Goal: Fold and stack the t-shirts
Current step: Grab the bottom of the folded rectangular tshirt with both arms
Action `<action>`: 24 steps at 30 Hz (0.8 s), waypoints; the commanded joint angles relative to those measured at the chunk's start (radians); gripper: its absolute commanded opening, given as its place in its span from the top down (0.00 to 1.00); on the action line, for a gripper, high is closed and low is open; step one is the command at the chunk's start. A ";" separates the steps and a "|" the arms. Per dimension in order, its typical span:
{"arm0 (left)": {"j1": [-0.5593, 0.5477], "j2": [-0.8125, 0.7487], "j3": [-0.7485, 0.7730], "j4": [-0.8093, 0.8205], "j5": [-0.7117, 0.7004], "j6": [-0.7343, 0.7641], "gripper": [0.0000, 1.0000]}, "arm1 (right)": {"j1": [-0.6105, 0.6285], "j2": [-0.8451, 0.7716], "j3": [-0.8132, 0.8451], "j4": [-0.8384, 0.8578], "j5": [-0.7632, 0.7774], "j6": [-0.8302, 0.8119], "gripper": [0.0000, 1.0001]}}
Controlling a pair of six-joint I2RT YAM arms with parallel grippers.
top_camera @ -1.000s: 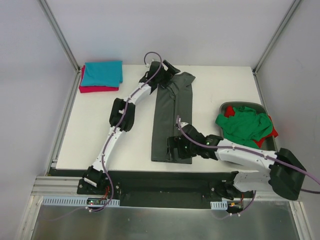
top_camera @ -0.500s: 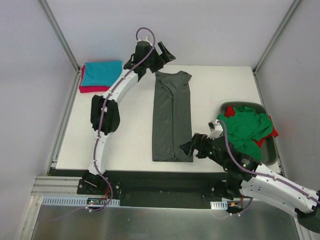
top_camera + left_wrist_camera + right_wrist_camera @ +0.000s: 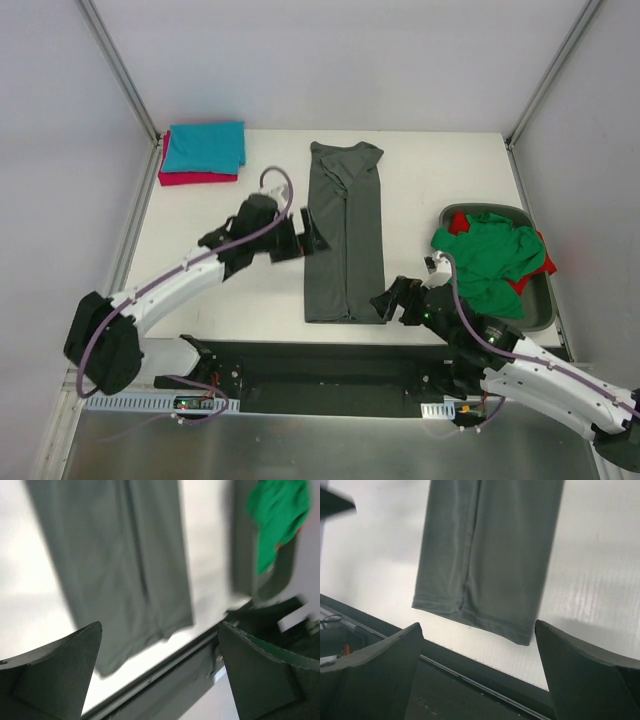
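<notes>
One grey shirt (image 3: 345, 235) lies in a long strip down the middle of the counter (image 3: 200, 290). Two folded ones are stacked at the far left corner, a teal shirt (image 3: 205, 146) on a red shirt (image 3: 195, 179). At the right, one bin (image 3: 540, 312) holds a crumpled green shirt (image 3: 485, 255) over red cloth (image 3: 458, 223). The left end effector (image 3: 310, 232) hovers at the strip's left edge and the right end effector (image 3: 388, 300) by its near right corner. Both are spread wide and empty.

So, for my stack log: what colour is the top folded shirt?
Top shirt is teal; top external view shows it best.

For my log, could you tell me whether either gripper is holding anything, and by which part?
Nothing is held: the left gripper and right gripper are both open and empty.
</notes>
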 commanded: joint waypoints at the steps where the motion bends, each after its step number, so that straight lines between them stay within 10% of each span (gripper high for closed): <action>1: -0.037 -0.168 -0.276 -0.012 -0.047 -0.070 0.01 | -0.005 0.036 0.004 -0.049 0.037 -0.035 0.04; 8: -0.115 -0.213 -0.490 0.098 0.055 -0.173 0.02 | -0.006 0.091 -0.025 -0.060 0.078 0.046 0.04; 24: -0.198 0.050 -0.508 0.187 0.100 -0.239 0.62 | -0.008 0.093 -0.094 -0.040 0.103 0.190 0.03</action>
